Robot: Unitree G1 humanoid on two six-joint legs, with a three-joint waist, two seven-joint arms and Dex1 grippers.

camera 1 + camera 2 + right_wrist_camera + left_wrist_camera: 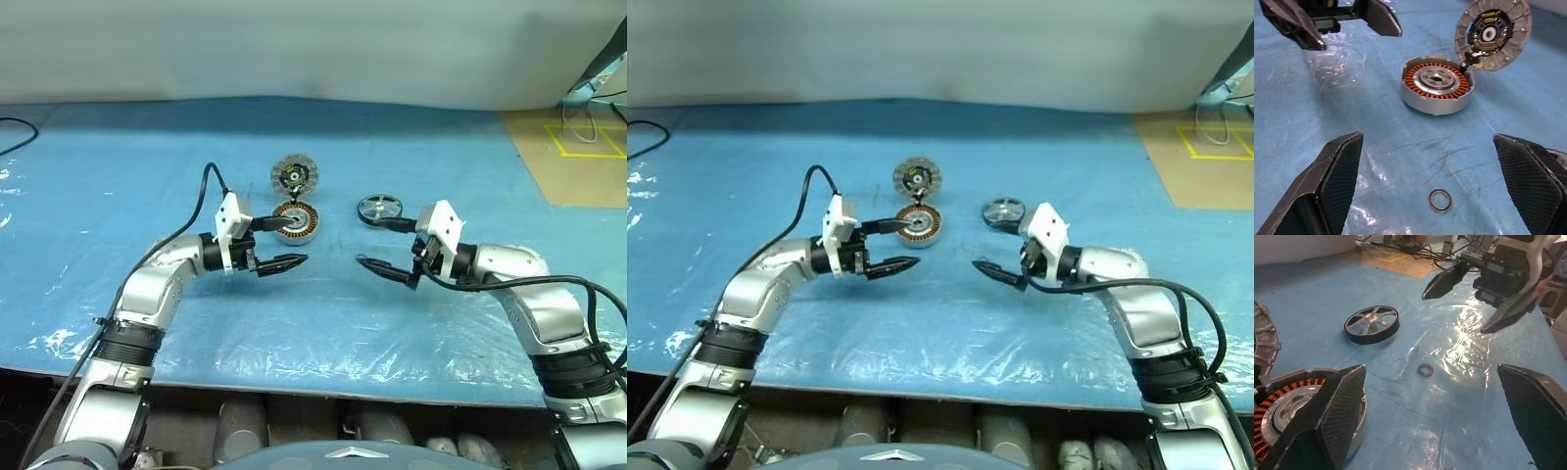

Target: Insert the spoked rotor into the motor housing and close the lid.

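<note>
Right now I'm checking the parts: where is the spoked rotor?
In the left eye view the spoked rotor lies flat on the blue mat, right of the motor housing, just beyond the right gripper.

The left end effector (1435,421) has its two black textured fingers spread wide apart, holding nothing. Just beside one finger sits the silver-walled round motor housing (1288,406) with copper-orange windings. The dark metal spoked rotor (1372,324) lies flat on the blue plastic-covered counter (1312,298), a small metal ring (1425,369) near it. Opposite hangs the right end effector (1469,301), fingers apart.
</note>
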